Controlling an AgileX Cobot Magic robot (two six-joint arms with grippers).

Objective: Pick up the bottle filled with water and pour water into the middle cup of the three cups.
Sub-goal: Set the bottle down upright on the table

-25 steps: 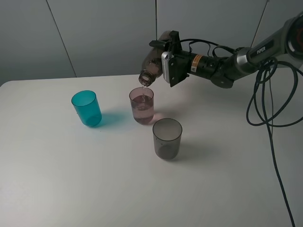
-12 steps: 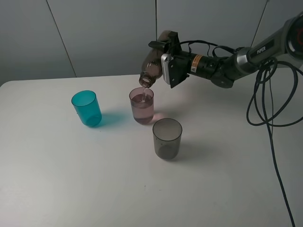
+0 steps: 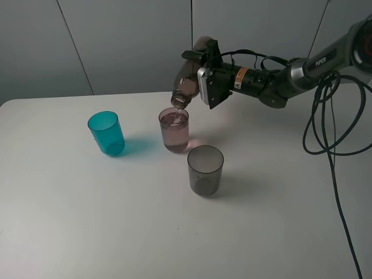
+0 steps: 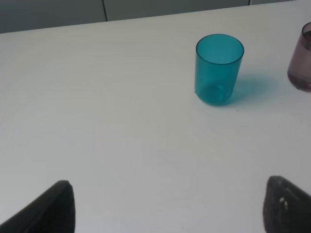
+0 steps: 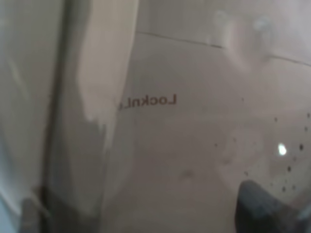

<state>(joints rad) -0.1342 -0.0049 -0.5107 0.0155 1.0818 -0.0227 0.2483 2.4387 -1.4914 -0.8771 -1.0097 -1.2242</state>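
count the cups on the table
3: the teal cup on the left, the pink cup in the middle under the tilted bottle, the grey cup to its front right. None seems hidden.

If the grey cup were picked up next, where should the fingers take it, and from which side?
Probably take the grey cup across its side wall near mid-height, coming in level from its right in the exterior view. It stands upright with slightly tapered walls, and the pink cup stands close on its far left.
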